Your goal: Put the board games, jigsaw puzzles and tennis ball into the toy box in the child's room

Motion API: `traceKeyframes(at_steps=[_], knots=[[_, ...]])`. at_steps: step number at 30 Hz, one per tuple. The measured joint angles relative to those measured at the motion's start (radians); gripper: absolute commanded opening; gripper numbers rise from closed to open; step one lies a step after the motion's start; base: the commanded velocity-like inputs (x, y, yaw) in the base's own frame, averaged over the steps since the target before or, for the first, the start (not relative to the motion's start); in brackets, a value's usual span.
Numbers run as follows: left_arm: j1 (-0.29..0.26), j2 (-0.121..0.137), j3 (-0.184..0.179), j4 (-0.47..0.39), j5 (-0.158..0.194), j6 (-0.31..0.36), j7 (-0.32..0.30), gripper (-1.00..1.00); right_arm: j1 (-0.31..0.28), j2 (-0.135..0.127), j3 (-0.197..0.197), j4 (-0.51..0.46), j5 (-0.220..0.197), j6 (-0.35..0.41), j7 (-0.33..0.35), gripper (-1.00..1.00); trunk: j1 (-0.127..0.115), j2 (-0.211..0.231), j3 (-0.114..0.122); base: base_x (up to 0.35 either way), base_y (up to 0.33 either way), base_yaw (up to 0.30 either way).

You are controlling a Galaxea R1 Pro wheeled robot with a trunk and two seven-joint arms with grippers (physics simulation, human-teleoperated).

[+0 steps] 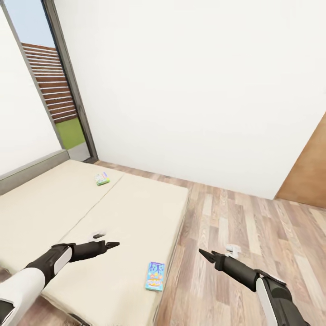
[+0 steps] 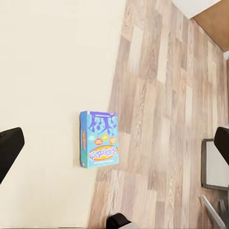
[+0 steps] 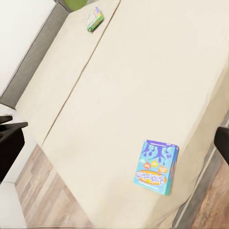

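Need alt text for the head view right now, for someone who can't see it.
Two board games lie on the beige bed: a blue board game near its floor-side edge and a green-bordered one farther back. The left gripper hovers over the mattress, the right gripper over the wood floor.

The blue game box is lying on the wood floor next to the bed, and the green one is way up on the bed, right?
Not quite. The blue game box lies on the bed, close to its edge by the wood floor, not on the floor. The head view shows it, and both wrist views agree. The green game box is indeed farther up the bed.
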Motion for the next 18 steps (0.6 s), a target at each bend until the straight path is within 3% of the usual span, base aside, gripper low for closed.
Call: traceKeyframes(at_steps=[9, 18], knots=[[0.001, 0.000, 0.000, 0.000, 0.000, 0.000, 0.000, 1.00, 0.000, -0.001, -0.001, 0.000, 0.000, 0.000, 0.000, 1.00, 0.000, 0.000, 0.000, 0.000, -0.017, 0.292], [0.001, -0.001, 0.000, 0.000, 0.000, 0.000, 0.000, 1.00, 0.000, -0.001, -0.001, 0.000, 0.000, 0.000, 0.000, 1.00, 0.000, 0.000, 0.000, 0.000, -0.111, 0.293]])
